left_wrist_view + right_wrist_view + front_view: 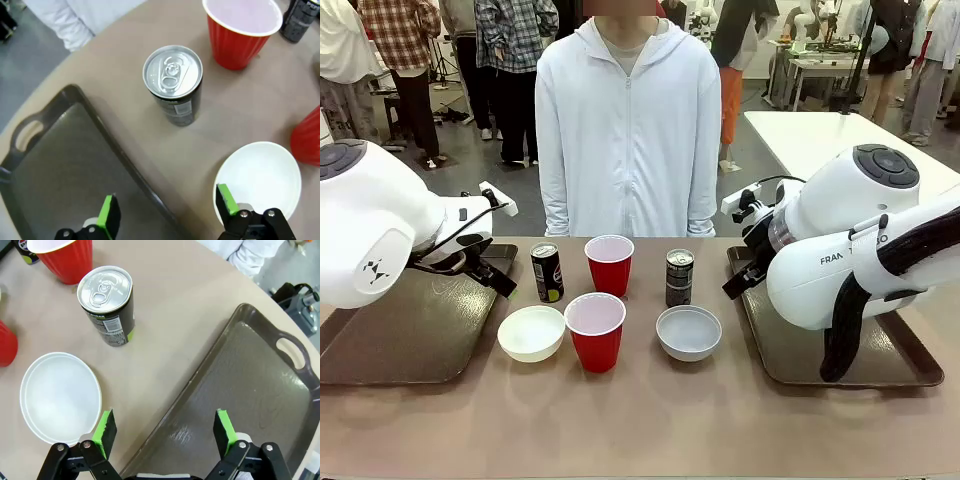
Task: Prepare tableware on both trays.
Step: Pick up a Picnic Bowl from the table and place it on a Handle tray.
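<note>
**Both trays bare, both tools wide: first pick to be made**

All the tableware stands mid-desk, between the trays. The left can (pixel 547 271) and right can (pixel 679 277) flank the far cup (pixel 609 263). Closer to the near edge are the white bowl (pixel 531 332), near cup (pixel 595 330) and grey bowl (pixel 689 332). The left tray (pixel 410 330) lies by the left edge and the right tray (pixel 790 340) by the right edge, with nothing on either.

The left tool (pixel 167 207) hangs wide and holds nothing. It sits above its tray's inner rim, with the white bowl under one finger and the left can ahead. The right tool (pixel 165 432) mirrors it, wide and empty, with the grey bowl beside it and the right can ahead.

Each arm looks best served by taking its own side's pieces. For a can, straddle the body squarely, close low on it and lift straight up, since a cup stands close by. For a bowl, pinch the rim with one finger inside. Set each piece well inside the raised rim.

The desk (pixel 640 420) is plain, matt tan and uncluttered. A person (pixel 628 130) in a white zip top stands at the far edge. Behind is a busy hall with other people and tables.
</note>
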Controlling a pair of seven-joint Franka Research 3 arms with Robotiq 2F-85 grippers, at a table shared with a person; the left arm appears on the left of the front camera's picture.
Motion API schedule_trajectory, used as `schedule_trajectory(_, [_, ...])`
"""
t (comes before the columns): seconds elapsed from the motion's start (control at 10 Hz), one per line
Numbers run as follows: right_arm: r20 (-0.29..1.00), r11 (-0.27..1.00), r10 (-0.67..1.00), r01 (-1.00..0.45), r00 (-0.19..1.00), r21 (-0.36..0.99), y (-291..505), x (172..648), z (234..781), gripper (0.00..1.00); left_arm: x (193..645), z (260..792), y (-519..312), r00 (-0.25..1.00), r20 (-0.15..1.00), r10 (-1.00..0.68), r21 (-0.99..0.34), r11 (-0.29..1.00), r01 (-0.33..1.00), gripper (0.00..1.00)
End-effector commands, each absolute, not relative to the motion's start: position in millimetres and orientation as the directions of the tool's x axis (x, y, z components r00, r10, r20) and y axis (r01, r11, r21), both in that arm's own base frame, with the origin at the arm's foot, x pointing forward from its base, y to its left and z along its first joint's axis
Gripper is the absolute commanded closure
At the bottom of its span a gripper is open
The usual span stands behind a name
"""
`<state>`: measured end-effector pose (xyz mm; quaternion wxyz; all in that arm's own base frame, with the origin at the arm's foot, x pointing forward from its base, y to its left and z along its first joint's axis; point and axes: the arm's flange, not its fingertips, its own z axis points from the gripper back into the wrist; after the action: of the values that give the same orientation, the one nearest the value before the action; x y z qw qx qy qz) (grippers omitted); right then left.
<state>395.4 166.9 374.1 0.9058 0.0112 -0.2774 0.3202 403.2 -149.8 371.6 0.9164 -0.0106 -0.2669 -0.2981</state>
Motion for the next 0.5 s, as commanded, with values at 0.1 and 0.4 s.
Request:
schedule_trajectory(0.1, [0.51,0.795,0.574,-0.586,0.641,-0.157,166.9,395.4,374.1,0.0,403.1,371.6,-149.9,0.68,0.496,-0.541,0.14,0.822,0.552,0.0])
schedule_trajectory(0.4, [0.51,0.795,0.574,-0.586,0.641,-0.157,166.9,395.4,374.1,0.0,403.1,371.6,-149.9,0.68,0.496,-0.541,0.14,0.822,0.552,0.0])
